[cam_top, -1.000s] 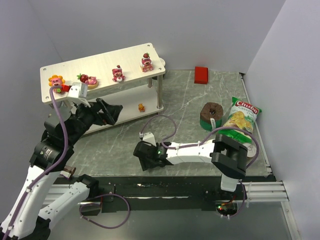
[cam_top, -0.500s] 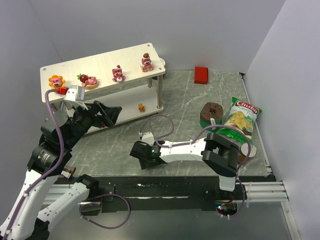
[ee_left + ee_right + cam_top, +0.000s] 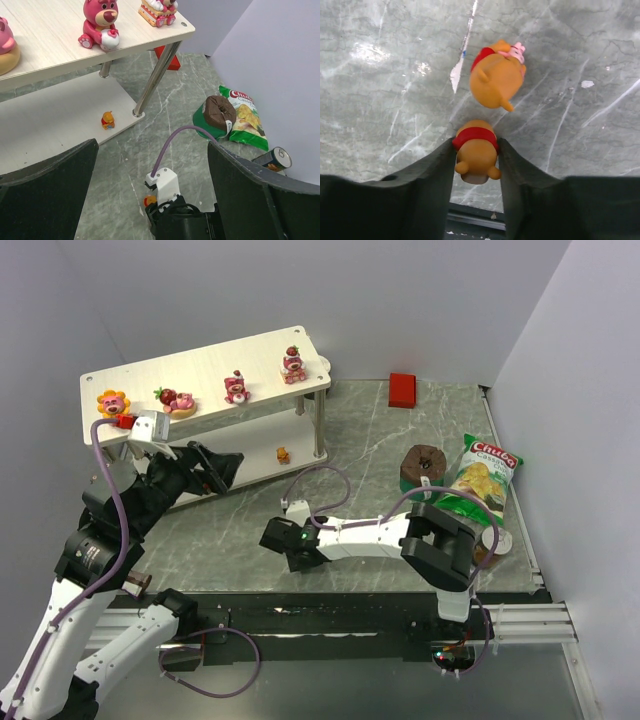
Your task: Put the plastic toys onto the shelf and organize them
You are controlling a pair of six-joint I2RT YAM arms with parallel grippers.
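Observation:
The shelf [image 3: 210, 368] stands at the back left. Its top board holds the orange flower-faced toy [image 3: 113, 401] and three pink strawberry bears [image 3: 176, 400], [image 3: 237, 387], [image 3: 293, 364]. A small orange bear [image 3: 283, 454] stands on the lower board, also in the left wrist view [image 3: 107, 120]. My right gripper [image 3: 476, 145] is low over the table [image 3: 285, 543], shut on a small orange bear [image 3: 476, 155]. Another small orange bear [image 3: 496, 80] lies on the table just beyond it. My left gripper [image 3: 152, 150] is open and empty, raised in front of the shelf [image 3: 215, 466].
A red block [image 3: 402, 389] sits at the back. A brown-and-green cylinder [image 3: 422, 468], a green chip bag [image 3: 484, 475] and a can [image 3: 274, 159] are at the right. The right arm's purple cable [image 3: 320, 485] loops over the table's middle.
My right gripper has slid a little left and farther out over the table. My left gripper has barely moved. The toys on the shelf have not moved.

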